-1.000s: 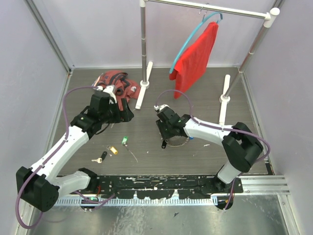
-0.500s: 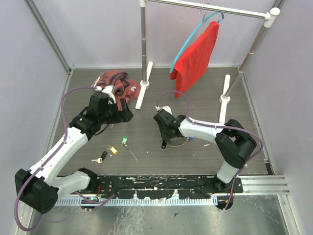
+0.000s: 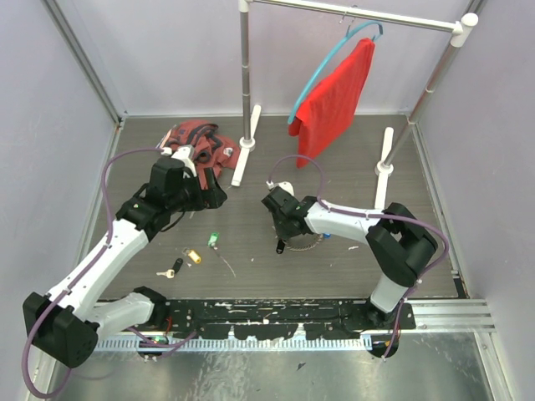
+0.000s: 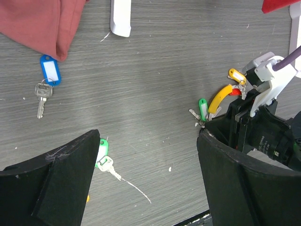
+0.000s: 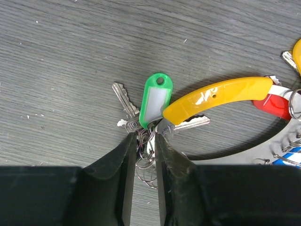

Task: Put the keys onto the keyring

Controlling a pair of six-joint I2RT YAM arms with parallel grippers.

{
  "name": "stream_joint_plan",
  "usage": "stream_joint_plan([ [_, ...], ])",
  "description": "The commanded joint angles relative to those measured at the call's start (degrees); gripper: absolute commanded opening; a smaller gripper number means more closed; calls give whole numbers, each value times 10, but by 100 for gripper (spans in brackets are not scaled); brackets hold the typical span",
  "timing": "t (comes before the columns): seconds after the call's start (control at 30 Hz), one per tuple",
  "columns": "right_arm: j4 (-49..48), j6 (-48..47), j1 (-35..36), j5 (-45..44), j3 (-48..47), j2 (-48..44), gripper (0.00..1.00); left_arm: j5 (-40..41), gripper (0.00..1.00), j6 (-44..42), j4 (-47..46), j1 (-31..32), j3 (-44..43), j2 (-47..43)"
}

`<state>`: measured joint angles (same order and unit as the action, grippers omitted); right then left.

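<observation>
Overhead, we see a grey table (image 3: 267, 276) with both arms reaching in from the near edge. The left gripper (image 3: 216, 198) hangs beside a crumpled red-brown cloth (image 3: 194, 135) at the far left; from this height we cannot tell how far it is parted. The right gripper (image 3: 282, 234) points down near the table's middle, at the keyring (image 3: 308, 244). Three loose keys lie to the left, well apart from the ring: a green key (image 3: 213, 241), a yellow key (image 3: 193, 256) and a dark key (image 3: 173, 269). A clothes rack (image 3: 244, 75) with a red garment (image 3: 334, 100) stands at the back.

From the left wrist camera, the left gripper's fingers (image 4: 51, 183) are spread wide with nothing between them. A blue-tagged key (image 4: 49, 70) lies near the cloth's edge. The green key lies just beside the left-hand finger. At the right edge, the right gripper stands at the keyring's yellow curved handle.

From the right wrist camera, the right gripper's fingers are drawn narrow, but not yet closed on the small metal rings of the green-tagged keys (image 5: 155, 101). These keys lie on the table, touching one end of the yellow handle. A red tag (image 5: 273, 107) shows beneath the handle's other end.
</observation>
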<state>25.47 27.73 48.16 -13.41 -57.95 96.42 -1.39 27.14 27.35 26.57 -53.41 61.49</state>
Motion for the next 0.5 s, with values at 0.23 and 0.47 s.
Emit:
stream_joint_plan([
  [0.23,-6,20,3,4,-14,0,27,2,91,3,-1,2,6,-13],
  [0.47,-11,27,3,-2,-11,-19,11,1,90,2,0,2,8,-19],
])
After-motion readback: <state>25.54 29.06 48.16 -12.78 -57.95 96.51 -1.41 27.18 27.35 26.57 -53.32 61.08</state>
